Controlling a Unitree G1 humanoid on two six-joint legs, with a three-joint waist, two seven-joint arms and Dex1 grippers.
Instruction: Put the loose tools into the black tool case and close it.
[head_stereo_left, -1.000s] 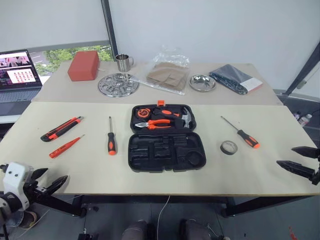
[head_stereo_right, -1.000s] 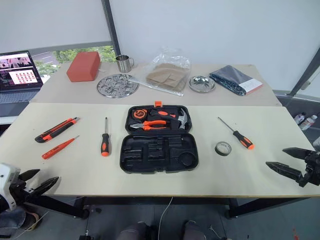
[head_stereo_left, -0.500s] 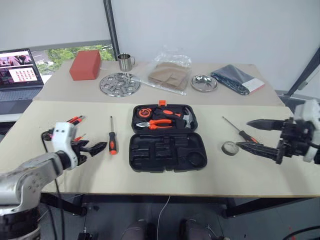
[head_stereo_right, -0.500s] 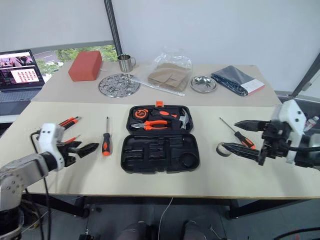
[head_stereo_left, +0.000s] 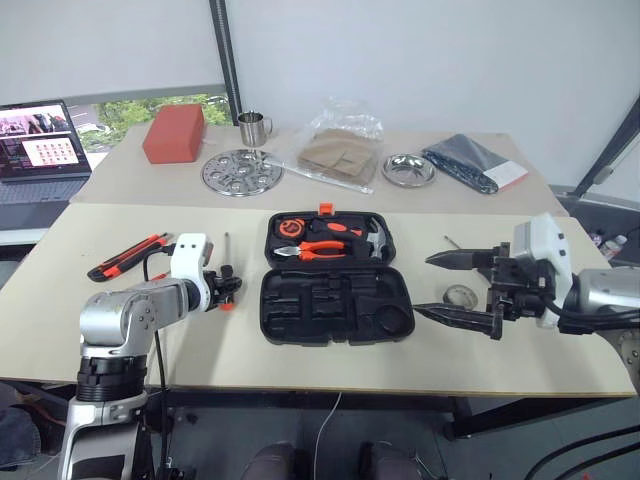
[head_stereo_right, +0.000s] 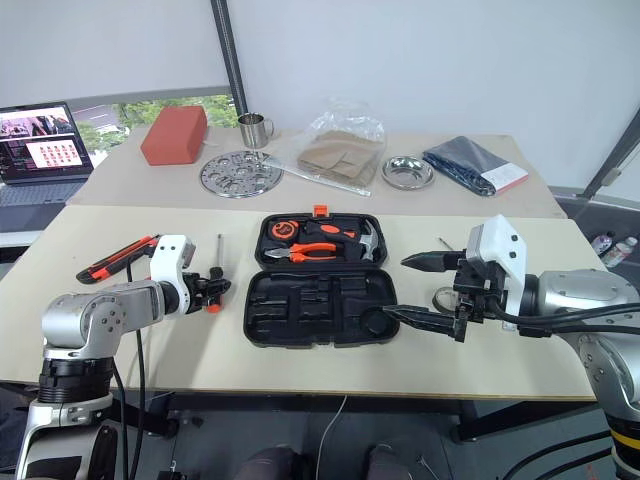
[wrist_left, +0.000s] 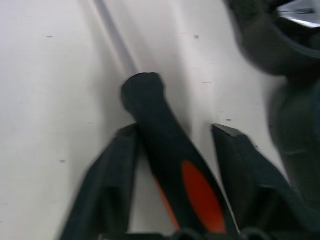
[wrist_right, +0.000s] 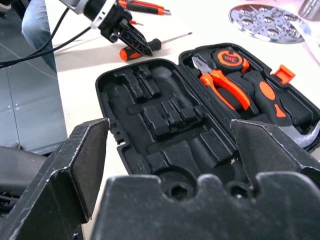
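The table (head_stereo_left: 300, 360) carries the black tool case (head_stereo_left: 335, 300), lying open at the centre with pliers (head_stereo_left: 322, 247) and a hammer (head_stereo_left: 368, 238) seated in its far half. The right gripper (head_stereo_left: 455, 288) hovers at the case's right edge, fingers spread wide, nothing between them. The left gripper (wrist_left: 175, 150) straddles the handle of a screwdriver (wrist_left: 165, 150) lying left of the case; one finger touches the handle, the other stands just apart. A utility knife (head_stereo_left: 125, 257) lies farther left. A tape roll (head_stereo_left: 462, 296) lies right of the case, behind the right gripper.
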